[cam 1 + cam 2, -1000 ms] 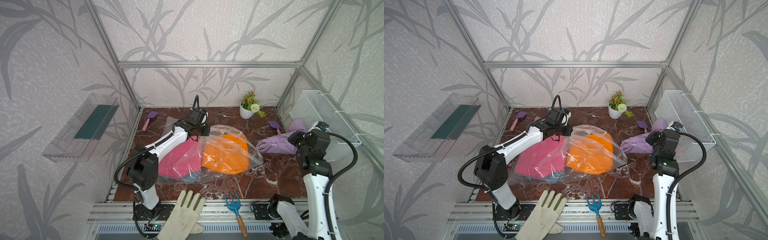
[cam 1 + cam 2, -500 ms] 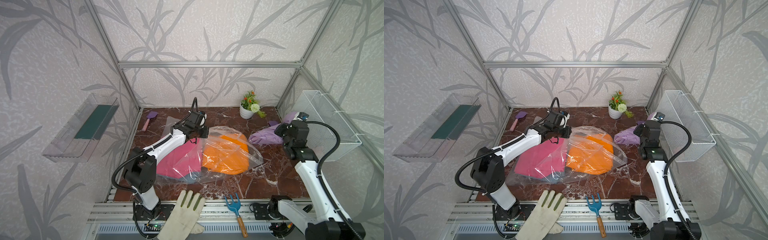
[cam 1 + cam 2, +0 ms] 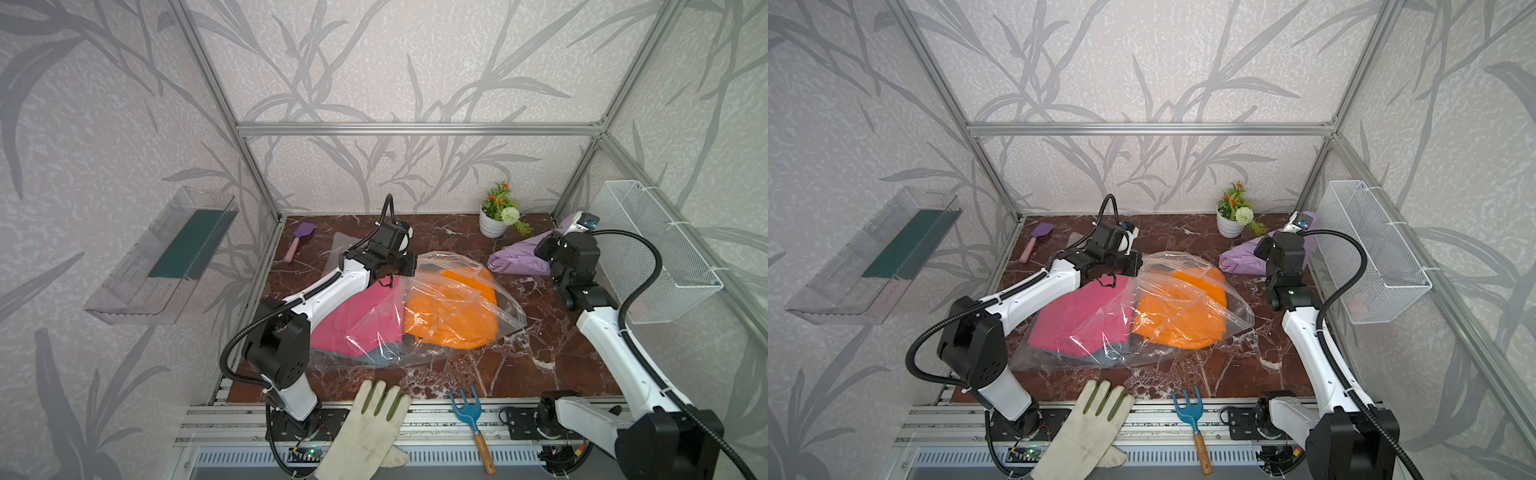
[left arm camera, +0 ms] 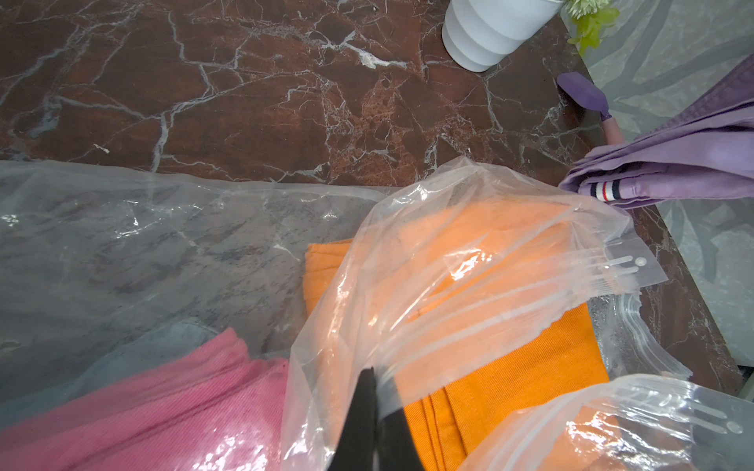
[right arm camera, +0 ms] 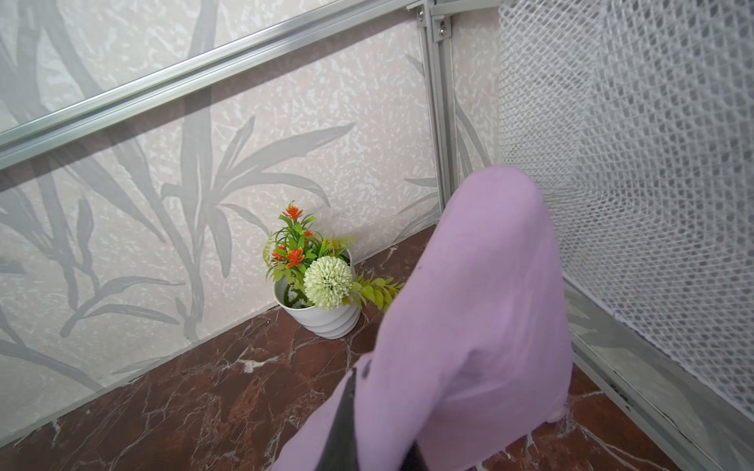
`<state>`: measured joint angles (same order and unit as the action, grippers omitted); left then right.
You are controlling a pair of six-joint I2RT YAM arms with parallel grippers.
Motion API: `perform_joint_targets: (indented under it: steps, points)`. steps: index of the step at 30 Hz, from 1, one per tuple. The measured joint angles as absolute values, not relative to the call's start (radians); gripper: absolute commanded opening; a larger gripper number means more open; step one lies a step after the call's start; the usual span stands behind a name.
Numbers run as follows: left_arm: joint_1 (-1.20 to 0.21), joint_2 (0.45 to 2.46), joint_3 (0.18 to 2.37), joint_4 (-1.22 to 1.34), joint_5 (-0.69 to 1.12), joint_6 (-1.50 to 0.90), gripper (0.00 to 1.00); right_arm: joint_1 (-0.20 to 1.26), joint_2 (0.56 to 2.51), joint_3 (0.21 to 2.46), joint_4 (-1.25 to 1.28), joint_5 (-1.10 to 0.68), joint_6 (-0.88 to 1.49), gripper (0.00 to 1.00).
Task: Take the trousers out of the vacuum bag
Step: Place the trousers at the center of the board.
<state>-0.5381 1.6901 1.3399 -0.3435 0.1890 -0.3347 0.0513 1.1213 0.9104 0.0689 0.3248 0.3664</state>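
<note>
We count four folded trousers. Three lie in the bag (image 3: 512, 322), a crinkly clear film sack on the red-brown marbled table (image 3: 548, 357). The orange pair (image 3: 453, 320), a smooth twill, sits toward the open mouth. The pink pair (image 3: 353, 324), finely ribbed, lies beside it. Of the denim pair (image 3: 380, 358) only a blue-grey edge shows under the pink. The fourth, the lilac pair (image 3: 515, 261), is soft and matt, with a striped tab at its fold. It is outside the bag, near the table's far right corner, by the white ribbed flowerpot (image 3: 492, 226).

The left claw (image 4: 375, 393) is pressed together on the bag's upper film, near the zip strip (image 4: 620, 267). It holds the film up as a glossy dome over the orange pair. The right claw (image 3: 541, 252) pinches the lilac pair, and the cloth drapes over its fingers and hides the tips.

At the table's front edge we see one cream cloth glove (image 3: 370, 424) and one blue plastic rake (image 3: 467, 409) with a wooden handle. There are two small purple spades, one at the far left (image 3: 301, 232) and one by the lilac pair (image 4: 583, 93). One white wire basket (image 3: 656, 249) hangs on the right wall, and one clear plastic shelf (image 3: 166, 253) on the left.
</note>
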Motion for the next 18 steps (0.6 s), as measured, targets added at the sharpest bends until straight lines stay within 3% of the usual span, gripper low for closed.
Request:
perform_joint_targets:
  steps: [10,18]
  points:
    - [-0.532,1.69,1.34,-0.344,0.199,-0.333,0.0,0.095,1.131,0.823,0.108,0.323,0.381,0.02]
    - [-0.527,1.69,1.34,-0.344,0.219,-0.333,0.0,0.116,1.03,0.673,0.099,0.331,0.456,0.06]
